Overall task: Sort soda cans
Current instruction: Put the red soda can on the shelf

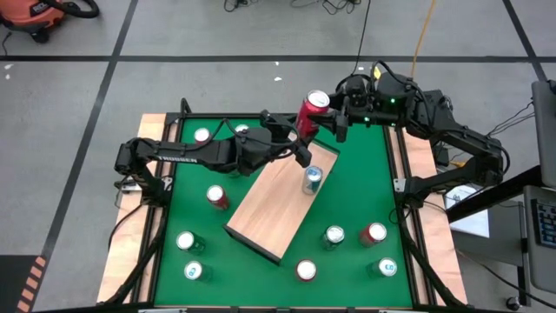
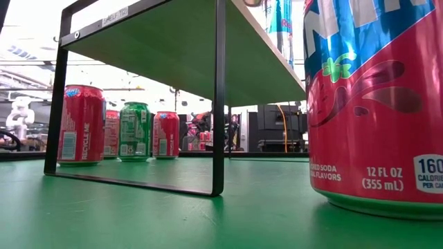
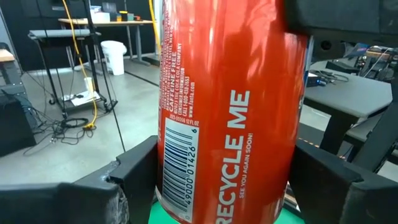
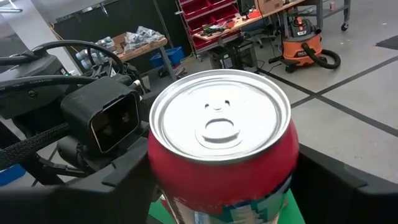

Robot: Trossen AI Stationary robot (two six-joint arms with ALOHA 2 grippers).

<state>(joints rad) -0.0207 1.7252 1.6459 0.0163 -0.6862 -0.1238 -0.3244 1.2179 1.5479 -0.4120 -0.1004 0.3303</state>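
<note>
Both grippers are around one red can [image 1: 313,113] in the air above the table's far edge. The left gripper [image 1: 300,139] is opening around its lower end and the right gripper [image 1: 334,111] is holding its top. The can is tilting, top toward the right arm.

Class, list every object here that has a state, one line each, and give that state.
red metal soda can: lifted, tilted, between both claws
left claw: opening around that can
right claw: at the can's top end
blue metal soda can: upright on light wooden board
</note>
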